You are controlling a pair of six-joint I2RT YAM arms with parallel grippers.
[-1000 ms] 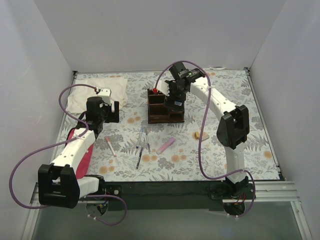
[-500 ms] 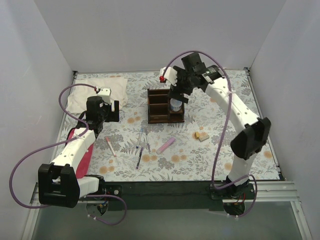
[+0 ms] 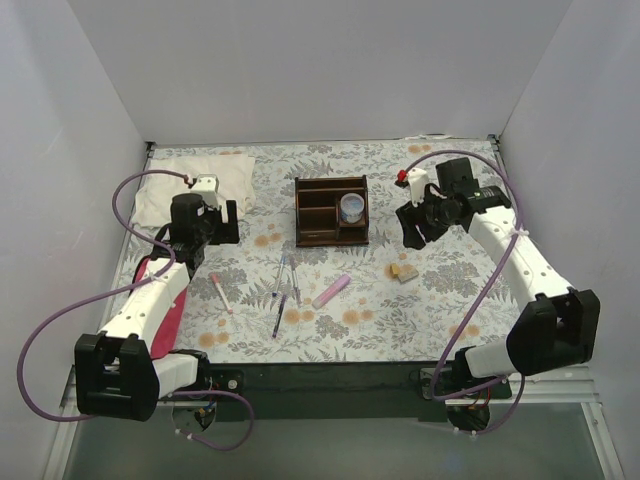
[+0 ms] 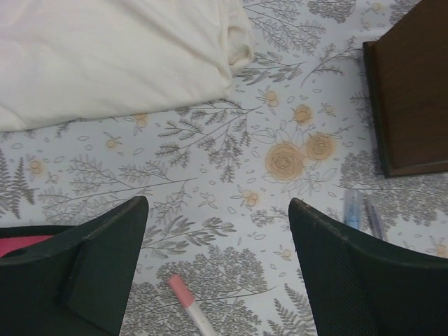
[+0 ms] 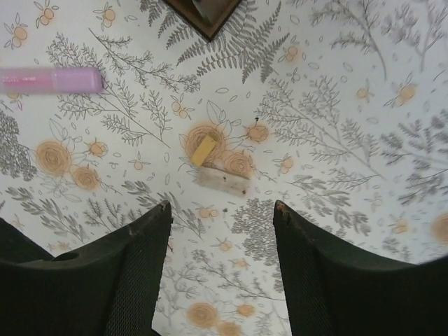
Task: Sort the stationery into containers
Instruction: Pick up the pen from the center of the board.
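The dark brown organiser [image 3: 320,228] stands at the table's middle back, with the bluish round cup [image 3: 351,208] in its right compartment. My right gripper [image 3: 412,226] is open and empty, right of the organiser; in its wrist view [image 5: 221,204] the tiny tan block [image 5: 204,150] and a whitish piece [image 5: 222,180] lie just ahead of it. The pale pink bar [image 3: 332,290], blue and purple pens [image 3: 283,290] and the pink-and-white pen [image 3: 220,293] lie in front of the organiser. My left gripper [image 3: 231,222] is open and empty; the pink-and-white pen's tip [image 4: 187,304] lies between its fingers below.
A white folded cloth [image 3: 195,182] lies at the back left. A flat magenta object [image 3: 165,310] lies under my left arm. White walls close the table on three sides. The organiser's side [image 4: 413,105] shows at the right of the left wrist view.
My right arm has drawn back from above the organiser to its right. The bluish cup now stands in the organiser. My left arm has not moved.
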